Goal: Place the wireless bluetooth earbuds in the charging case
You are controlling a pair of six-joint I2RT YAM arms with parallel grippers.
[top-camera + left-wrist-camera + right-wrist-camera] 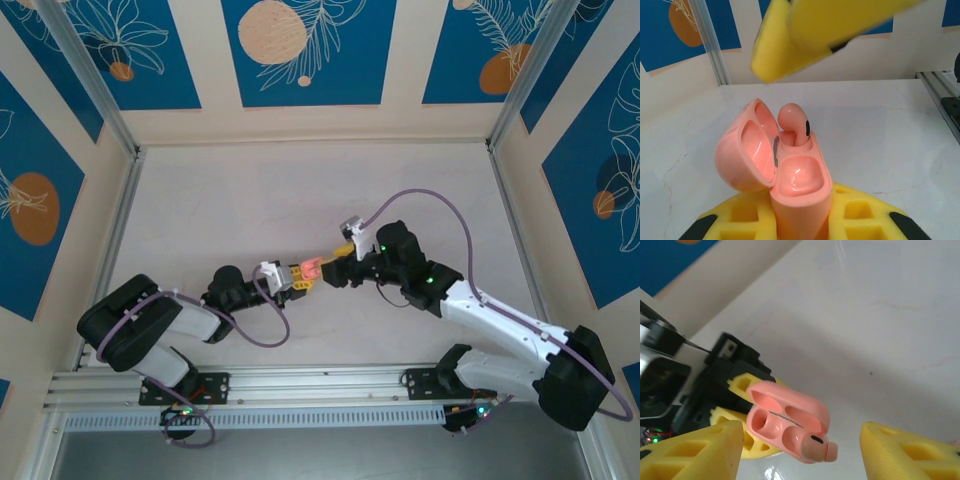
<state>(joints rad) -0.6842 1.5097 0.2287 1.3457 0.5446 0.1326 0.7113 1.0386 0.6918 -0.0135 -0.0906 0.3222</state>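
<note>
At the bottom of the left wrist view, the left gripper (801, 227) is clamped on the open charging case (740, 157). One earbud (794, 122) stands in its back well. The front well (799, 177) is empty, so half remains. The right gripper (802, 440) gapes empty, above the bud, not yet around it.

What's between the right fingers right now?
Right wrist view: nothing; the open case, an earbud standing in one socket, sits beyond the right fingers, touching neither. The left gripper holds the case.

Salmon-pink charging case (801, 202) and earbud (791, 119), white table (880, 130)
</note>
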